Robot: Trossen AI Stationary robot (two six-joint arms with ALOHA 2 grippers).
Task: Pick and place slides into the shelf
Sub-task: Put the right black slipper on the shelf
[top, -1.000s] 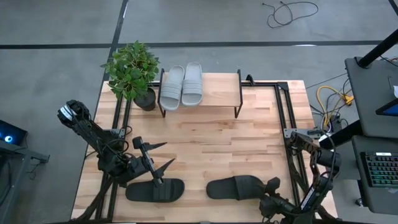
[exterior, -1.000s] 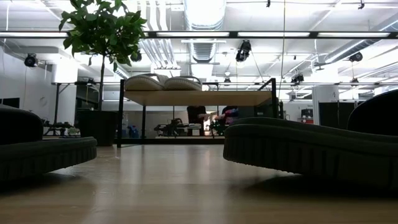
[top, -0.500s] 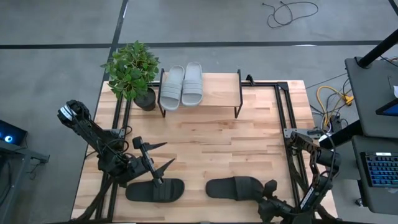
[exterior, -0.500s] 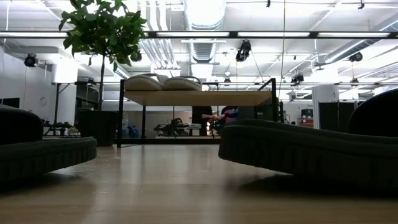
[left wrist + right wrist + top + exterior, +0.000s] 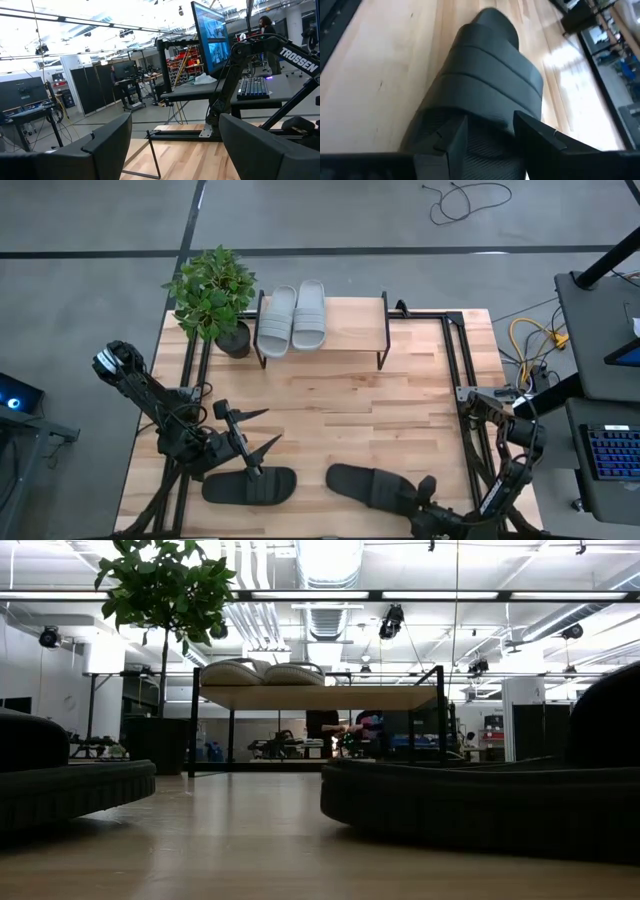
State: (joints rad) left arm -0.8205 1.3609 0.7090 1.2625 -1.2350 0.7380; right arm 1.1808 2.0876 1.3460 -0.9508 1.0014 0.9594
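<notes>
Both arms are matte black, built of slim tubular links with bulkier rounded joints. The left arm [image 5: 150, 405] carries a white marking on its end joint and loose black cables looped along it; its gripper [image 5: 258, 430] ends in 2 long, tapering, pointed black fingers [image 5: 100, 150]. The right arm [image 5: 505, 450] shows white "TROSSEN" lettering and a pale metal bracket; its 2 fingers [image 5: 540, 145] are flat, angular and smooth.

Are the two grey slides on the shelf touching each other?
Touching. In the high view the grey slides lie side by side on the shelf with no gap visible between them along their inner edges.
</notes>
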